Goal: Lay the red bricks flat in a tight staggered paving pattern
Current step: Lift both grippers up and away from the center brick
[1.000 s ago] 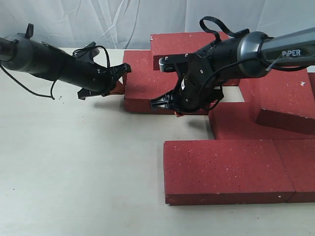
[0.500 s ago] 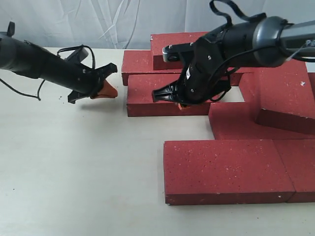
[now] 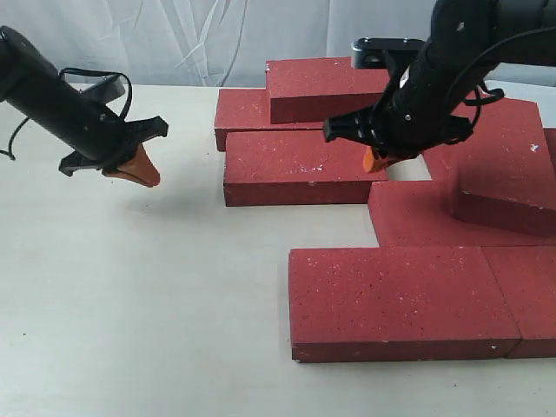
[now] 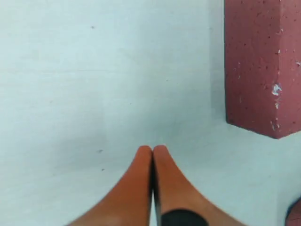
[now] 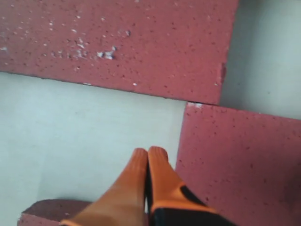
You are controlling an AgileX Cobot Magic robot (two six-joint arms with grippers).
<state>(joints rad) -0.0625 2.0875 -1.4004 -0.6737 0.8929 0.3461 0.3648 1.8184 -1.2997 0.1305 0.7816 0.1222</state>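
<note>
Backdrop: I see a white curtain [image 3: 174, 35] hanging behind a pale desk [image 3: 156, 287].
Bricks [image 3: 404, 300]: they are all clustered on the desk, most of them lying flat.
Middle brick [image 3: 295, 169]: this is my landmark, and it lies flat with a long side facing me.
Behind it: two more sit there, one stacked partly on the other.
In front, to its right: two lie flat, touching end to end.
Right of it: a tilted brick [image 3: 504, 165] leans on its neighbours.
Left pincer [image 3: 143, 169]: it is well left of the middle brick, above bare desk. Its orange fingers are pressed together with nothing between them.
Right pincer [image 3: 375, 161]: it is just past the middle brick's right end, over a small gap [image 3: 408, 169] of bare desk. Its fingers are together and hold nothing.
</note>
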